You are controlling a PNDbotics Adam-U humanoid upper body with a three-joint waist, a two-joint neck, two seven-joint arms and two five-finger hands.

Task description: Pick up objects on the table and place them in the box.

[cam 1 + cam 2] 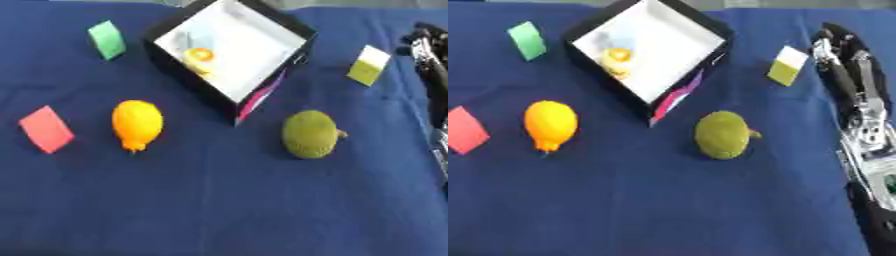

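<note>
Fingers of the right hand (852, 75) lay straight, holding nothing, beside the yellow block (787, 65).
Likely poised to grasp it; the box (297, 31) sat just left, open.

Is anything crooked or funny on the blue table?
The box sits turned cornerwise, like a diamond, not square to the table. Something small and orange already lies inside. Nothing looks spilled or broken. The right hand shows at the right edge.

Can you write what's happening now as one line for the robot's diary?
right hand open, right edge | box holds yellow thing | green fruit, orange fruit on table
</note>
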